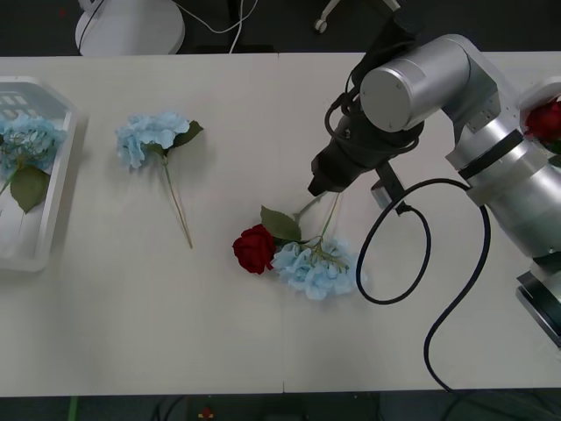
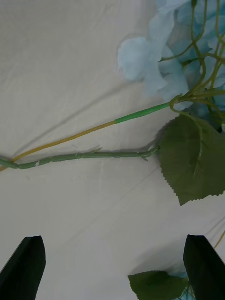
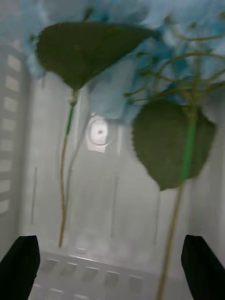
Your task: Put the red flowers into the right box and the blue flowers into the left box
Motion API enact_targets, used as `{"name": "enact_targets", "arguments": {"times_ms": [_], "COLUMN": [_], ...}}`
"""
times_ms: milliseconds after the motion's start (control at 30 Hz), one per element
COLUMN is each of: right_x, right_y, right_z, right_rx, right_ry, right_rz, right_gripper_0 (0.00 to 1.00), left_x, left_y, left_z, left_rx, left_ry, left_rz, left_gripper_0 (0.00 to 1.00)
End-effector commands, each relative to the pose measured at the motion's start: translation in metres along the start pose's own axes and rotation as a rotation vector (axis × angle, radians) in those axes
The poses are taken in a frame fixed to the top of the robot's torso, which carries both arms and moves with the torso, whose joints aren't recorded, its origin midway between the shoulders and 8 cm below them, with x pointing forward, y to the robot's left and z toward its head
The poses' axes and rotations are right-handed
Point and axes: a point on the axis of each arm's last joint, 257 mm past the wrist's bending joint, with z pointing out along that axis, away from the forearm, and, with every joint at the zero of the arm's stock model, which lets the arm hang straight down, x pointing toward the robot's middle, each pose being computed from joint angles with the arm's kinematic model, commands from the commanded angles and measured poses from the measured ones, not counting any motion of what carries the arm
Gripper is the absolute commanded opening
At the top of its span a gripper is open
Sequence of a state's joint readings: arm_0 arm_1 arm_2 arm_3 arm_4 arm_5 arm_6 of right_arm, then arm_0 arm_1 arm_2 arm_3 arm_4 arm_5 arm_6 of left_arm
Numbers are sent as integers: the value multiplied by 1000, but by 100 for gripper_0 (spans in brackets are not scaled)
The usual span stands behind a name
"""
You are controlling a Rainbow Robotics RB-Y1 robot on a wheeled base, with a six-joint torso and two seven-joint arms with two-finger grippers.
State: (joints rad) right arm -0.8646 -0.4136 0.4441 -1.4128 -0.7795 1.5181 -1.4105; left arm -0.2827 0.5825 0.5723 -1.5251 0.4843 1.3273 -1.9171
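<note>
One red flower [image 1: 254, 248] lies mid-table beside a blue flower [image 1: 316, 267], and their stems run side by side towards my right arm. My right gripper [image 2: 112, 267] hovers open above those stems, the green rose stem [image 2: 84, 155] and the blue flower's stem [image 2: 93, 129] lying ahead of its black fingers. Another blue flower [image 1: 153, 136] lies alone on the table at the left. The left box [image 1: 53, 189] holds blue flowers [image 1: 26, 140]. My left gripper [image 3: 112, 262] hangs open over that slotted tray [image 3: 93, 197]. The right box [image 1: 536, 95] at the far right edge holds a red flower [image 1: 545, 121].
A black cable [image 1: 438, 289] loops from my right arm over the table near the middle pair of flowers. A white round base [image 1: 127, 26] stands beyond the table's far edge. Bare tabletop spreads along the front.
</note>
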Motion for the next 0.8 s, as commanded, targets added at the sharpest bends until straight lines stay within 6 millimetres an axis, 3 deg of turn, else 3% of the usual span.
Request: {"name": "enact_targets", "arguments": {"times_ms": [33,267,300,400,433,500,700,800], "right_x": [5,-10,-13,-18,-18,-21,-25,-25], "right_y": [-27,-30,-28,-29,-29,-26,-16,-18], "right_z": [13,27,29,33,33,38,52,62], "right_rx": [5,-18,-24,-19,-19,-20,-55,-52], "right_ry": [4,-31,-35,-42,-42,-50,-63,-60], "right_rz": [10,75,89,118,118,146,198,204], "right_gripper_0": [85,85,85,85,85,85,85,85], "left_x": [-66,-87,-85,-81,-81,-78,-64,-56], "left_y": [-55,-147,-173,-221,-221,-261,-326,-347], "left_z": [-45,-60,-58,-50,-50,-37,-21,-10], "left_rx": [71,264,319,368,368,374,373,370], "left_ry": [-85,-80,-63,-41,-41,-59,-80,-95], "left_rz": [66,-3,-43,-115,-115,-113,-80,-32], "left_gripper_0": [89,93,95,100,100,100,100,100]}}
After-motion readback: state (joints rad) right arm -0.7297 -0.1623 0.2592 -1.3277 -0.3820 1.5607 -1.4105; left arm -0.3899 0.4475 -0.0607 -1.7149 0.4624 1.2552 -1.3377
